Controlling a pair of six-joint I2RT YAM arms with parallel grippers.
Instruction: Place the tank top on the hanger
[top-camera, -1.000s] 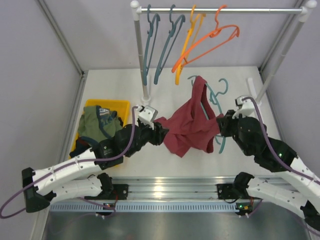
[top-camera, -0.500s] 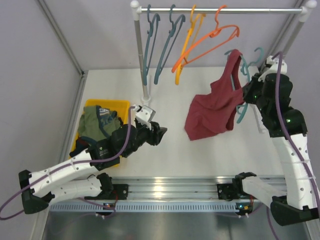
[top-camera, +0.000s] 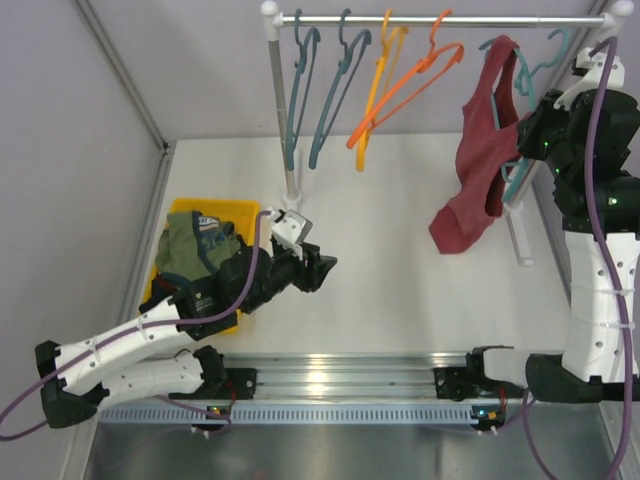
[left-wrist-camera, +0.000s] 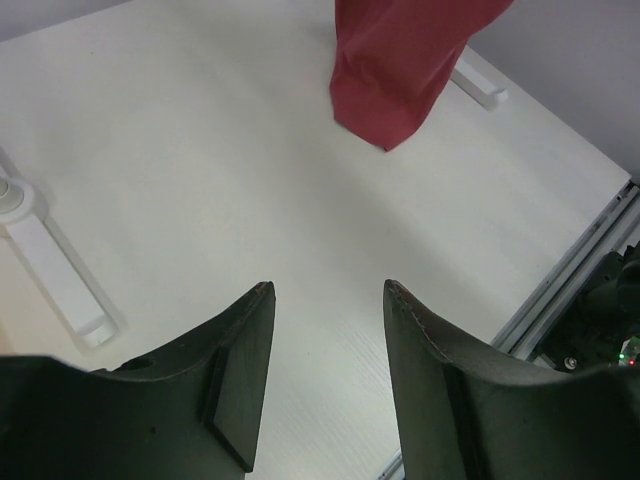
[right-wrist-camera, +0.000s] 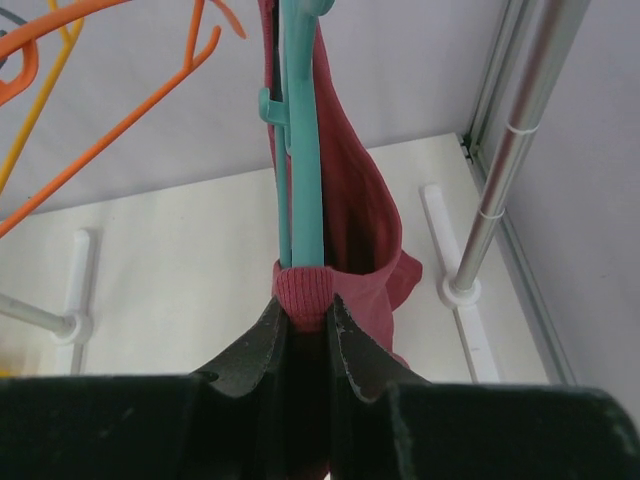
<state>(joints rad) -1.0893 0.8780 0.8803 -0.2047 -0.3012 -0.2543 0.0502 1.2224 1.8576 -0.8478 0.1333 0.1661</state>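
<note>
left gripper (top-camera: 318, 270): well above the table (top-camera: 400, 300), jaws wide, nothing between them, well apart from the cloth.
tank top (top-camera: 478, 170): hangs at the right, long axis almost vertical, strap over the hanger.
hanger (top-camera: 517, 172): inside the top, hook upward, near the rail (top-camera: 440, 20); hooked or not, I cannot tell.
right gripper (right-wrist-camera: 305, 312): high up, its arm almost upright, jaws narrow, pinching hanger and cloth together; the nearer arm.
</note>
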